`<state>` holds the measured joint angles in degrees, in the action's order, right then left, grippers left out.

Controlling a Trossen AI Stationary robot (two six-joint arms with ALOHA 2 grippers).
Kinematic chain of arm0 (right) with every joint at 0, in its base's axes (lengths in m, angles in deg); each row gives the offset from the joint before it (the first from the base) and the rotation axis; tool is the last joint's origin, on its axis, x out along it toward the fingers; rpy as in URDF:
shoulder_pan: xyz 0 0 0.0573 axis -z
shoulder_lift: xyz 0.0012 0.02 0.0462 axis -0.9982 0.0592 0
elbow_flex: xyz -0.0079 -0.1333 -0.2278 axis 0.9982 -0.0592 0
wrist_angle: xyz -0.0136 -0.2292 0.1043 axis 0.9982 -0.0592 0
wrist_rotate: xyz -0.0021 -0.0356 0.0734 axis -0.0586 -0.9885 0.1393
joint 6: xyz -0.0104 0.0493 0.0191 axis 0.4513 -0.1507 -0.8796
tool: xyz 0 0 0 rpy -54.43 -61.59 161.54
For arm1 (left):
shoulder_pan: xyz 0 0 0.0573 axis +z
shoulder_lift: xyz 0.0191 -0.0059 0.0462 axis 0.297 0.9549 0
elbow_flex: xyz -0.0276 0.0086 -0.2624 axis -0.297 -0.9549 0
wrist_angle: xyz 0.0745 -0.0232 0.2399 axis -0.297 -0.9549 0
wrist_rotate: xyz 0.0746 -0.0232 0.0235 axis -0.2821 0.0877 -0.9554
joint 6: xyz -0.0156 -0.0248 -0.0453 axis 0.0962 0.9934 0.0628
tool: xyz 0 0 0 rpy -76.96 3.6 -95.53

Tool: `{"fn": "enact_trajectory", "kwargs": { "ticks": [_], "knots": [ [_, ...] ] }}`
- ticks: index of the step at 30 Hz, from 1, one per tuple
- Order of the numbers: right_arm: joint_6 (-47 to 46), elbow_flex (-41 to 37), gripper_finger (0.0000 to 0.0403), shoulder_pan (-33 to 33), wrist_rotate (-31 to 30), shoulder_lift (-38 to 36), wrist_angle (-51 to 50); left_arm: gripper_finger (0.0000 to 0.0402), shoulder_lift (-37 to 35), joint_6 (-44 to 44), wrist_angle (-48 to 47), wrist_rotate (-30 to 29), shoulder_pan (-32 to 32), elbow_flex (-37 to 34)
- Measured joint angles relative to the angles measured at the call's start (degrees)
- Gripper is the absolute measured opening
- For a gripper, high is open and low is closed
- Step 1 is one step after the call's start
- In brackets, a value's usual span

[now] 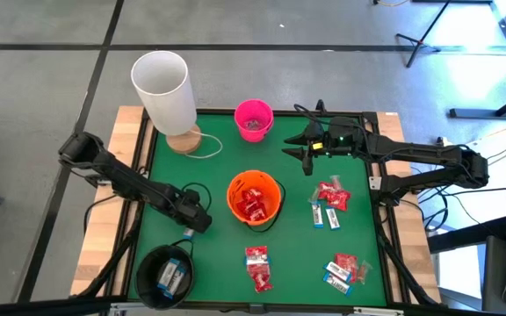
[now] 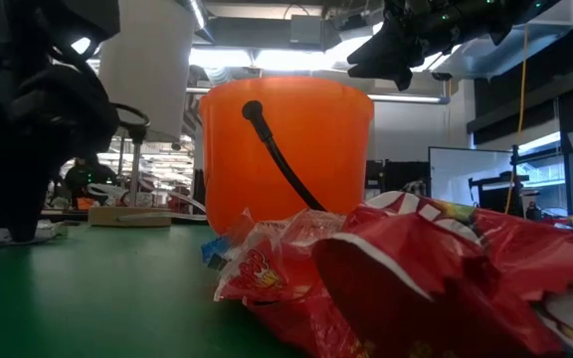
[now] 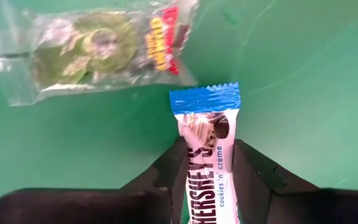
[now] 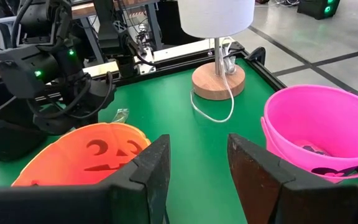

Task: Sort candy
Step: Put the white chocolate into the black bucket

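Note:
My left gripper (image 1: 189,230) points down at the green mat, between the orange bucket (image 1: 254,197) and the black bucket (image 1: 165,275). It is shut on a white-and-blue candy bar (image 3: 207,143). A clear packet with a green sweet (image 3: 92,53) lies flat on the mat just beyond the bar. Red packets and more bars lie in piles at the right (image 1: 330,202), near middle (image 1: 257,266) and near right (image 1: 345,272). My right gripper (image 4: 197,168) hangs open in the air beside the pink bucket (image 1: 253,119), with nothing between its fingers. My left gripper pinches the bar's two long sides (image 3: 194,163) between its two fingers, behind the blue crimped end (image 3: 205,98). The fingers come from above, pointing down, and lie across the bar. Whether the bar still lies on the mat I cannot tell.
A lamp with a white shade (image 1: 165,92) and a wooden base (image 1: 183,140) stands at the far left, its cord on the mat. The orange bucket holds red packets, the black one white-and-blue bars. Red packets (image 2: 416,278) fill the low view's foreground.

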<state>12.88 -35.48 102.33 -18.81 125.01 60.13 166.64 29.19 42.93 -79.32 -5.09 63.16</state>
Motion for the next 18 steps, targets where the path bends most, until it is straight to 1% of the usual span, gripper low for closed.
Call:
{"fn": "enact_trajectory", "kwargs": {
  "ticks": [6,13,16,18],
  "knots": [
    [-0.04,0.00,0.0156,0.00,0.02,0.00,0.00,0.0091,0.15,-2.38,0.15,-0.88,0.02,2.09],
    [-0.08,0.00,0.0156,0.00,0.02,0.00,0.00,0.0090,0.04,-9.01,-0.11,-1.23,0.82,7.02],
    [-0.37,0.00,0.0156,0.00,0.02,0.00,0.00,0.0090,0.02,-13.26,-2.06,-1.91,1.71,10.02],
    [-0.39,0.00,0.0156,0.00,0.02,0.00,0.00,0.0090,-0.34,-15.66,-5.06,-2.03,2.58,12.59]
  ]
}}
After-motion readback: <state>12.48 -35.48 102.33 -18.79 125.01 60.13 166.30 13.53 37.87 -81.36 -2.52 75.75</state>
